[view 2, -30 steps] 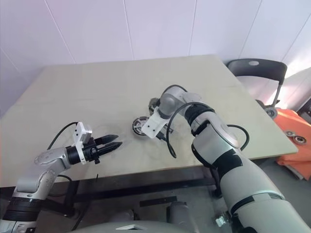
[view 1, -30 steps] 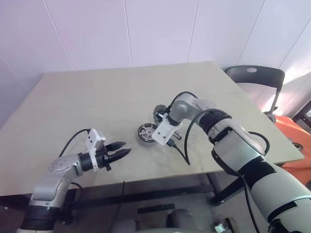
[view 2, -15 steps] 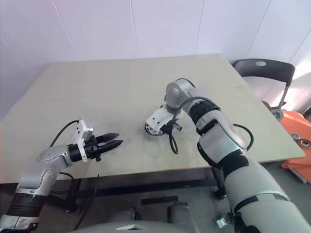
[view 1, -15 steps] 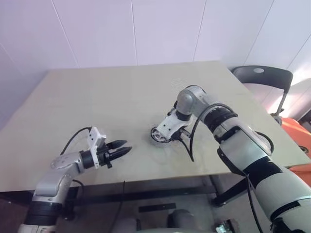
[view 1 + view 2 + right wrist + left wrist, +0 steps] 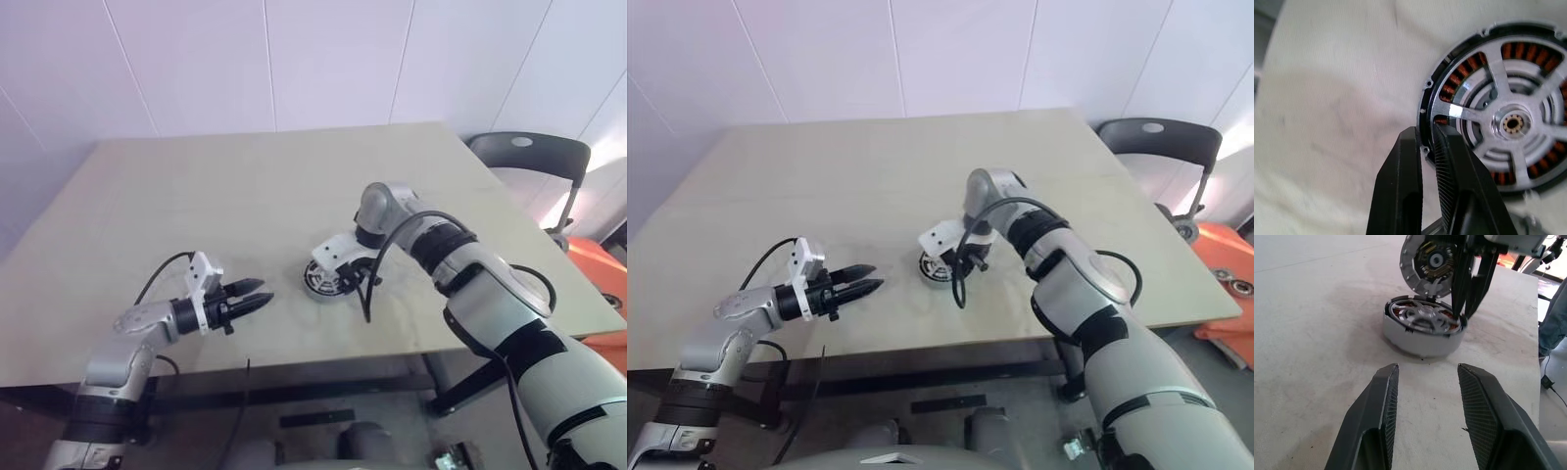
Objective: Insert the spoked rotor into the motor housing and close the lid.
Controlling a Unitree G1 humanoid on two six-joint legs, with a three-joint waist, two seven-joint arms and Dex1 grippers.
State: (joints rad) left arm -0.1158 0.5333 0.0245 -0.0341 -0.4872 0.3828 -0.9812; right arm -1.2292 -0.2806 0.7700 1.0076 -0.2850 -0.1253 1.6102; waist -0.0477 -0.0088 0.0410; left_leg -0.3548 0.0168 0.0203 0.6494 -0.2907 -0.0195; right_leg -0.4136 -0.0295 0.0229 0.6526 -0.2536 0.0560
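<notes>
Right hand (image 5: 1427, 161) points steeply down at the rim of the motor housing (image 5: 1422, 333), and your two black fingers (image 5: 1400, 196) are pressed almost together right at that rim, with nothing between them. Look inside the housing: the spoked rotor (image 5: 1508, 122) sits in it, silver spokes over the ring of copper-red windings. The housing stands on the counter (image 5: 196, 196), near its front middle. Just behind it, the lid (image 5: 1430, 262) stands up on edge, its inner face toward your left wrist camera. Your left hand (image 5: 1425, 396) hangs low over the counter, aimed at the housing but well apart from it, fingers spread and empty. No writing can be read on any part.
</notes>
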